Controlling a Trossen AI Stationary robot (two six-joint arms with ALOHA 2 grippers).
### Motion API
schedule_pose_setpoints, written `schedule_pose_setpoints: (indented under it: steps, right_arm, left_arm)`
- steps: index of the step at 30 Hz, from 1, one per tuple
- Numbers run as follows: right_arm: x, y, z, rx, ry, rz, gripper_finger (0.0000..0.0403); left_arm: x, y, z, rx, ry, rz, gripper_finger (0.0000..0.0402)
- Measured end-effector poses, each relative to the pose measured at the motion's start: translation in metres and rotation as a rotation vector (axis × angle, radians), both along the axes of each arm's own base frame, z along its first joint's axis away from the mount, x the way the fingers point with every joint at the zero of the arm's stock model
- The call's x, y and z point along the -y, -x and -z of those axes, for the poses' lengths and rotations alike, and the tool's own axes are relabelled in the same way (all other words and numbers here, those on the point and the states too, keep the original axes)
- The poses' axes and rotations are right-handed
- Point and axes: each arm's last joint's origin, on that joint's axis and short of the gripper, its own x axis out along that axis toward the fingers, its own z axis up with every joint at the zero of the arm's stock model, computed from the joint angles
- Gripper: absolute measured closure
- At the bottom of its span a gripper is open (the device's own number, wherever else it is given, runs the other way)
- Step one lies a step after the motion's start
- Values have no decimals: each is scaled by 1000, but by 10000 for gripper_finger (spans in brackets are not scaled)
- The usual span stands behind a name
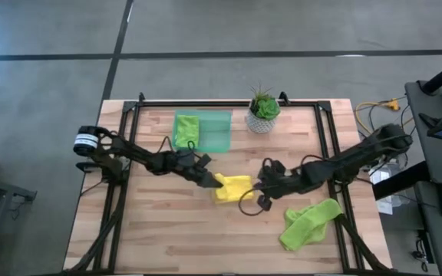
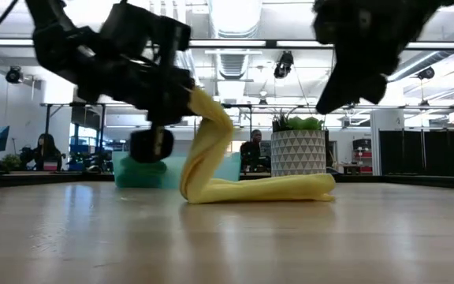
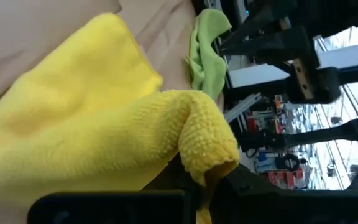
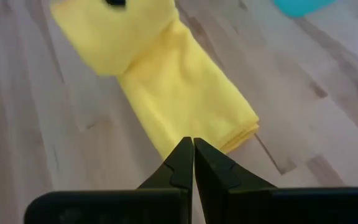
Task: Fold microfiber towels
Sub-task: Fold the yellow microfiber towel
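The yellow towel (image 1: 232,188) lay near the middle of the desk (image 1: 167,238), partly folded. The left pincer (image 1: 215,182) was clamped on one edge of it and held that edge raised above the wood, the remainder lying flat. The right pincer (image 1: 261,186) hung just beside the towel's opposite end, fingers pressed together and holding nothing. A lime green towel (image 1: 307,223) lay crumpled toward the desk's right front. Another green towel (image 1: 186,129) rested in the translucent tray (image 1: 219,132) at the back, beside a potted plant (image 1: 263,111).
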Motion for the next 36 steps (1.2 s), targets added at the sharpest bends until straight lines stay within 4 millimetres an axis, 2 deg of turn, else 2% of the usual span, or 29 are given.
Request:
schedule_pose_setpoints:
  steps: [4,7,13,17,20,24,29,32,36]
  right_arm:
    - [-1,12,9,28,-27,21,394]
    - [-2,14,13,28,-37,29,394]
    - [-2,13,22,-8,-24,33,394]
    - [-1,13,30,-25,23,57,394]
    - [4,14,37,-8,43,102,394]
    - [12,5,53,91,-56,98,394]
    - [22,-6,81,71,-118,76,394]
    - [30,-19,96,61,-147,50,394]
    - [36,-47,109,93,-224,-2,394]
  left_arm:
    - [0,-20,3,-9,23,-5,401]
    - [-1,-34,5,-12,25,-9,401]
    - [-9,-61,-5,32,47,-36,401]
    - [-12,-70,-13,52,48,-43,401]
    - [-12,-71,-11,14,46,-27,401]
    - [-11,-64,-12,2,55,8,401]
    - [-10,-47,-12,-33,48,35,401]
    - [-10,-37,-18,-11,47,38,401]
    - [-9,-15,-23,-35,45,27,401]
